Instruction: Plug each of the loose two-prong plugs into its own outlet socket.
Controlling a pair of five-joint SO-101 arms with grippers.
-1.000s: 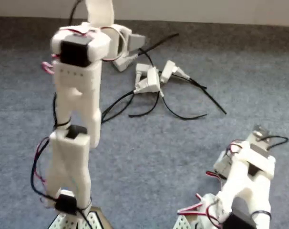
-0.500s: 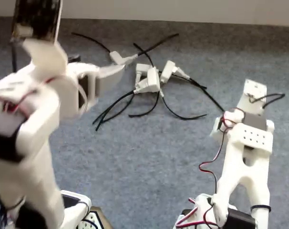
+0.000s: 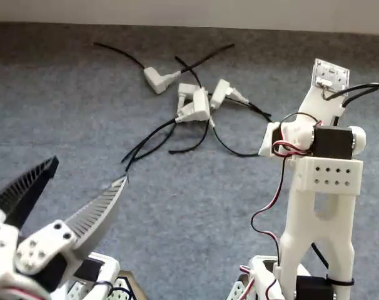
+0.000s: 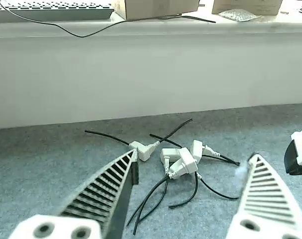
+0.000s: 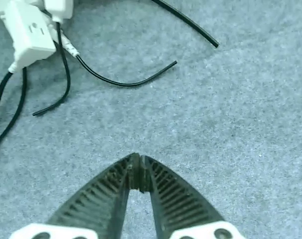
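Grey carpet (image 3: pixel 177 206) | blocky white plugs (image 3: pixel 194 107), black cords (image 3: pixel 119 54) | ribbed left hand (image 3: pixel 89 170) spread

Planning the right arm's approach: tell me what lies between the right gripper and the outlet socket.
Right wrist view: grey carpet crossed by black cables lies between right gripper and outlet socket.

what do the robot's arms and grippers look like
The right arm is white plastic, with a black motor block, a bracket dotted with small round holes, and thin red, white and black wires looping along it. The left gripper and the right gripper each have black, tapering fingers with ribbed faces, fixed to white bases with round screw holes.
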